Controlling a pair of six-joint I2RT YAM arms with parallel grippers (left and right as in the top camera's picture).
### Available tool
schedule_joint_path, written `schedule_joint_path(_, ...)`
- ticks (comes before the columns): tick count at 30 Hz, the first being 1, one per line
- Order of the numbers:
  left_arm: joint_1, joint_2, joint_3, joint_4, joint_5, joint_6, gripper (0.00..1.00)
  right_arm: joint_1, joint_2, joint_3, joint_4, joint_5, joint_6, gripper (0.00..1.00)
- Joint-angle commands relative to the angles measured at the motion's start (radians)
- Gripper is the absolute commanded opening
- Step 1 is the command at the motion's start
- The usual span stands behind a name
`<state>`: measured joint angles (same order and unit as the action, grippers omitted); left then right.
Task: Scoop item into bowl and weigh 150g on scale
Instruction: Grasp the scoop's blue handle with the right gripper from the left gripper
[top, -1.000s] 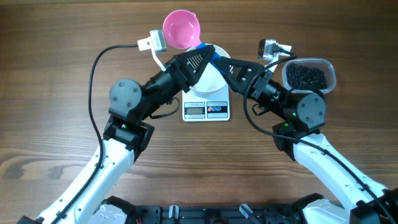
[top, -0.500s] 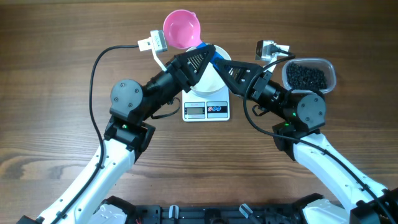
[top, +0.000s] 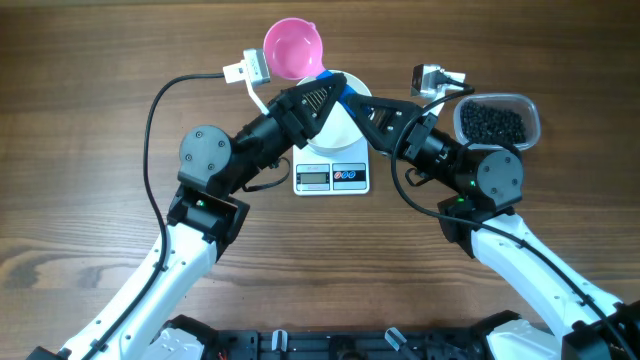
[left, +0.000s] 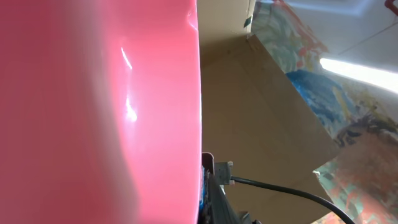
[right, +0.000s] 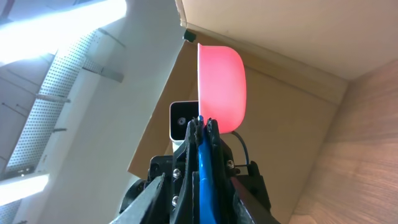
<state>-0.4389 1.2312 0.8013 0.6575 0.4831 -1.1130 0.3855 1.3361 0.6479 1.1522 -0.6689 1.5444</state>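
Note:
The pink scoop (top: 293, 48) with its blue handle (top: 326, 75) hangs above the table's far middle. My left gripper (top: 333, 84) is shut on that handle, and the pink cup (left: 93, 112) fills the left wrist view. My right gripper (top: 352, 100) meets it from the right. In the right wrist view the blue handle (right: 204, 168) runs between dark fingers, but whether the right pads press it does not show. The white bowl (top: 340, 128) sits on the scale (top: 332, 178), mostly hidden under both grippers. The black beads (top: 492, 122) lie in a clear tub (top: 535, 118) at the right.
My left wrist camera, on a black cable (top: 150, 150), sits left of the scoop. My right wrist camera sits beside the tub. Both forearms cross over the scale from either side.
Both grippers stay at the scoop's handle. The left arm's elbow has crept slightly to the right; nothing else has visibly moved.

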Motion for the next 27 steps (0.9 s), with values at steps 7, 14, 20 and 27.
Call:
schedule_joint_path(7,-0.005,-0.007,0.005,0.000,-0.005,-0.002,0.04,0.003,0.007,0.027,0.006,0.019,0.003,0.23)
schedule_joint_path(14,-0.005,-0.007,0.005,0.000,-0.002,-0.002,0.05,0.003,0.007,0.027,0.006,0.025,0.002,0.15)
schedule_joint_path(20,-0.005,-0.007,0.005,0.000,-0.002,-0.002,0.14,0.003,0.007,0.027,0.006,0.025,0.002,0.06)
schedule_joint_path(27,-0.005,-0.007,0.005,-0.037,-0.002,0.006,0.91,-0.006,0.006,0.027,-0.017,0.145,-0.104,0.04)
